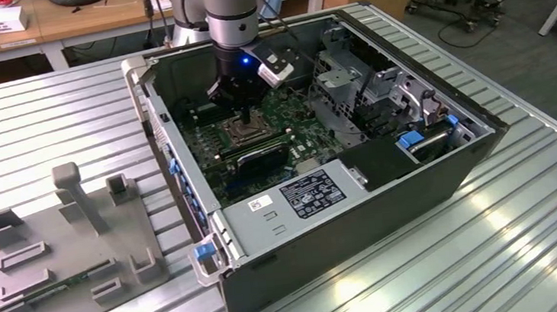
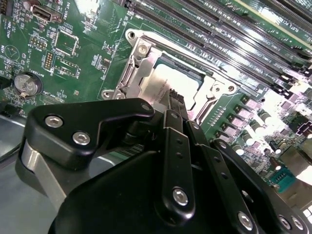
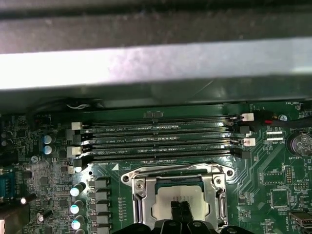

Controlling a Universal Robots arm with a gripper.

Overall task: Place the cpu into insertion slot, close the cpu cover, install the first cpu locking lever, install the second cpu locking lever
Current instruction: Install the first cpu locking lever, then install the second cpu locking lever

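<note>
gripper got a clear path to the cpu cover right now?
Probably yes. The gripper sits right over the cpu, its fingers together, and the cpu cover framing the chip has nothing on top of it.

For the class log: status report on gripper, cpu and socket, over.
Gripper shut, fingertips over the cpu. Cpu seated in the insertion slot. The cpu cover frames it, down. Nothing in the way.
</note>
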